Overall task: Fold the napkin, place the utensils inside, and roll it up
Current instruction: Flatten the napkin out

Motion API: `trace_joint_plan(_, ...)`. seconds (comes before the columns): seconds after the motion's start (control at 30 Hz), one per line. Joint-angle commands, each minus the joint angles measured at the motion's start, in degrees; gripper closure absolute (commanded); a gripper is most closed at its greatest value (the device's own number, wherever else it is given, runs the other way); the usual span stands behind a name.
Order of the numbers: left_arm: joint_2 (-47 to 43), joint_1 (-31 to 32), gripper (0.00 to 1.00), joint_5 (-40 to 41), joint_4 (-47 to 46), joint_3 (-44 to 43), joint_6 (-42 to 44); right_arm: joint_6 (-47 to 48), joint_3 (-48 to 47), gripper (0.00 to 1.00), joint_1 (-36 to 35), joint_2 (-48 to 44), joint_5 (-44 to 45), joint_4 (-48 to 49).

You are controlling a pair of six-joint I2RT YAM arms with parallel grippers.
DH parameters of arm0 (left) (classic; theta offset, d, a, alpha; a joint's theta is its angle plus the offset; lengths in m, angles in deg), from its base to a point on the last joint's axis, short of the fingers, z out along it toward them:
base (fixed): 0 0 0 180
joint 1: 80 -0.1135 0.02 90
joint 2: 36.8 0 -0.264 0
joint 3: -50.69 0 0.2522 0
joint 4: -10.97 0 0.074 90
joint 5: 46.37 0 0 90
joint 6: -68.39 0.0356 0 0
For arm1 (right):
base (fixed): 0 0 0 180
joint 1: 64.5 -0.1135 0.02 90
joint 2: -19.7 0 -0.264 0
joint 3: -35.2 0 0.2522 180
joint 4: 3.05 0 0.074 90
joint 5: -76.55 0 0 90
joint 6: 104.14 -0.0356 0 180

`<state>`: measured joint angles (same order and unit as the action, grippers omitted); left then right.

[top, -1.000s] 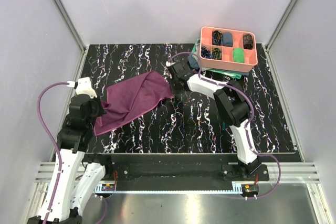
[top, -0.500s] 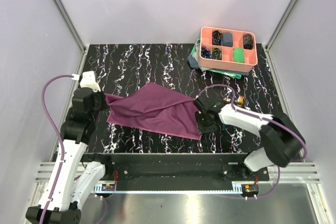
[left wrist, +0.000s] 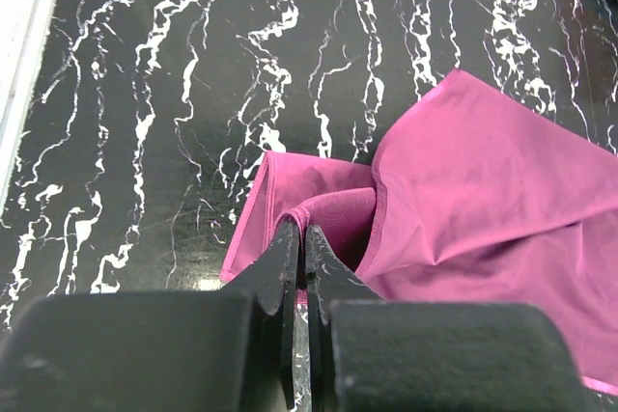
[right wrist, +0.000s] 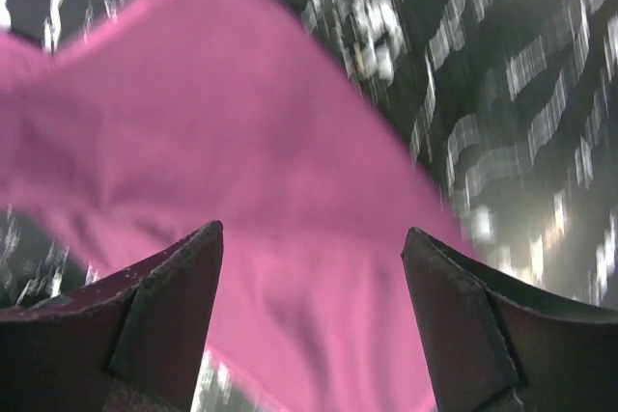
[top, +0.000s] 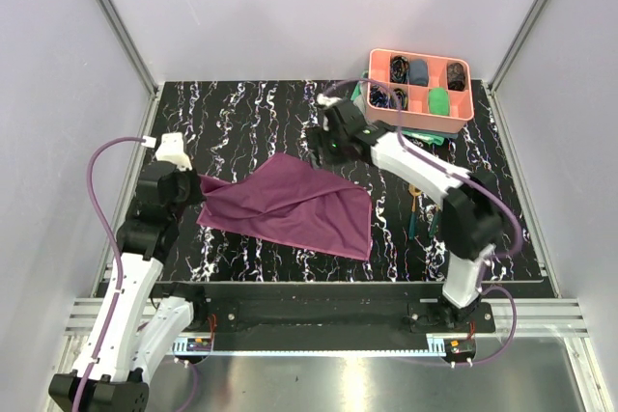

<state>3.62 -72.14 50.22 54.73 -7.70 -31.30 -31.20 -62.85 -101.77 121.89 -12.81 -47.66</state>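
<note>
The plum-purple napkin (top: 294, 207) lies spread across the middle of the table, and its left corner rises into my left gripper (top: 196, 183). In the left wrist view the left gripper (left wrist: 300, 235) is shut on a fold of the napkin (left wrist: 463, 190). My right gripper (top: 322, 145) hovers over the napkin's far edge, open with nothing between its fingers. The right wrist view shows the right gripper (right wrist: 309, 238) wide open above the napkin (right wrist: 241, 142), blurred. The utensils (top: 412, 217) lie on the table right of the napkin, gold heads pointing away and dark handles toward me.
A pink compartment tray (top: 463, 121) with small cloth rolls stands at the back right, on a teal-green cloth (top: 359, 107). The tabletop (top: 241, 113) is black marble with white veins. Grey walls close in the sides and back.
My right gripper let go of the napkin's right corner near the front, opened, and swung back toward the far side. The napkin now lies spread. The left gripper keeps its hold.
</note>
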Motion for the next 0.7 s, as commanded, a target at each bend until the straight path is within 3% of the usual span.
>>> trace_joint_plan(0.0, 1.0, -0.2, 1.00, -2.9, -3.2, -0.2, 1.0, 9.5, -9.9, 0.16, 0.0, 12.0, -2.1, 3.3)
trace_joint_plan(0.2, 1.7, -0.1, 1.00, -4.6, -3.5, -0.1, 0.9, 13.0, -16.6, 0.16, 0.0, 20.9, -1.2, 3.7)
trace_joint_plan(0.47, 2.1, -0.1, 1.00, -5.0, -3.5, -0.1, 1.0, 15.0, -16.7, 0.21, 0.0, 24.0, -1.7, 3.7)
trace_joint_plan(0.6, 2.3, -0.1, 1.00, -5.1, -3.5, -0.1, 1.0, 15.7, -16.4, 0.29, 0.0, 25.2, -3.2, 3.5)
trace_joint_plan(0.67, 2.3, -0.1, 1.00, -5.1, -3.5, 0.0, 1.1, 15.7, -16.1, 0.41, 0.0, 25.3, -3.9, 3.4)
